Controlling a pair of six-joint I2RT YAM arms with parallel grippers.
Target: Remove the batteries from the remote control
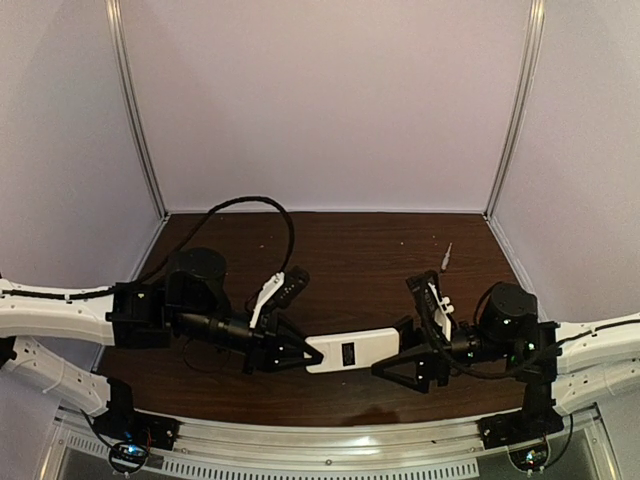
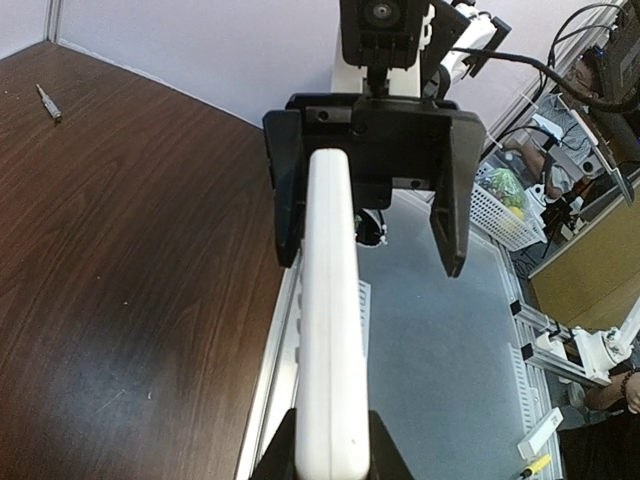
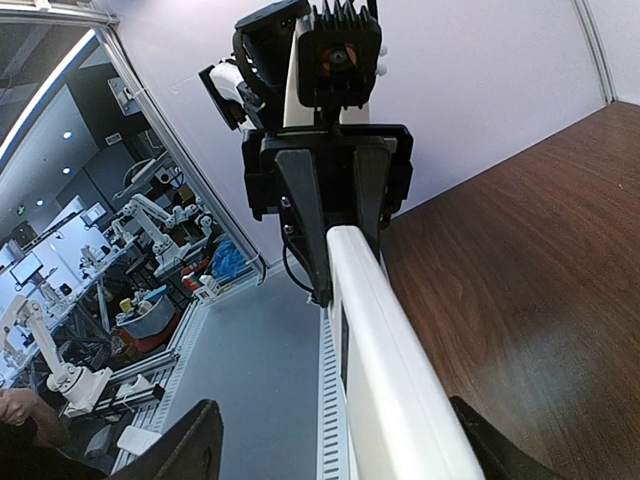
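Observation:
The white remote control (image 1: 350,350) hangs in the air near the table's front edge, its dark display window facing up. My left gripper (image 1: 305,350) is shut on its left end; in the left wrist view (image 2: 332,452) both jaws press the remote (image 2: 330,330). My right gripper (image 1: 393,352) is open around the right end. In the right wrist view (image 3: 340,445) its jaws stand wide apart with the remote (image 3: 400,370) between them, nearer one finger. A slim silvery-grey pointed object with a dark end lies on the table at the back right, also in the left wrist view (image 2: 47,103). The orange battery is not in view.
The brown wooden table (image 1: 370,260) is enclosed by pale walls at the back and sides. A metal rail (image 1: 330,440) runs along the front edge under the held remote. A black cable (image 1: 250,205) loops over the table behind the left arm.

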